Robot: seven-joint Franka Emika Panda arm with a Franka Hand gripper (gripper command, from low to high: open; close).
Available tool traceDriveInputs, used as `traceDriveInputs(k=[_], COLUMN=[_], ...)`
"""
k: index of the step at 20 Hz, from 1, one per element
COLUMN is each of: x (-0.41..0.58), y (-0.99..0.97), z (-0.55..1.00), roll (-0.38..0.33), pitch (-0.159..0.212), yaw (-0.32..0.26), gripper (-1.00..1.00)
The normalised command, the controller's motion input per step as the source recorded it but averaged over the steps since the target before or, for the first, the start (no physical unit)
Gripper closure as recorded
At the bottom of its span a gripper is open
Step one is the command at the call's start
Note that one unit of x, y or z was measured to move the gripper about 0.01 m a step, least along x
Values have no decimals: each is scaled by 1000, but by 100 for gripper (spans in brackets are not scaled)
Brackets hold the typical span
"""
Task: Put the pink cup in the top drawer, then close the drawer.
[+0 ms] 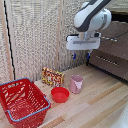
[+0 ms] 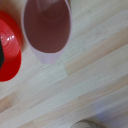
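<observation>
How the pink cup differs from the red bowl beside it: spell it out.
The pink cup is pale pink; the red bowl is bright red. The cup is taller than wide; the bowl is low and wide. The cup has a side handle; none shows on the bowl. Both stand upright, open-topped and apparently empty.

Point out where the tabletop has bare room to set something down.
Bare wood runs from the pink cup toward the exterior view's right, below the drawers. Crowded: red basket, red bowl, yellow box cluster together.

Bright even light; both views soft, blurry.
</observation>
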Motion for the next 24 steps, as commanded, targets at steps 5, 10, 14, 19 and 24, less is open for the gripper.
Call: traceDriveInputs(k=[5,10,14,19,24], x=[-263,-126,-105,-72,-15], y=[-83,6,0,101,379], z=[-376,-485,-485,-421,-210], roll=[-23,-89,-102,-95,-140], pitch=[1,0,1,10,-3], yaw=[-60,-15,0,0,14], gripper=[-100,-100,-100,-100,-100])
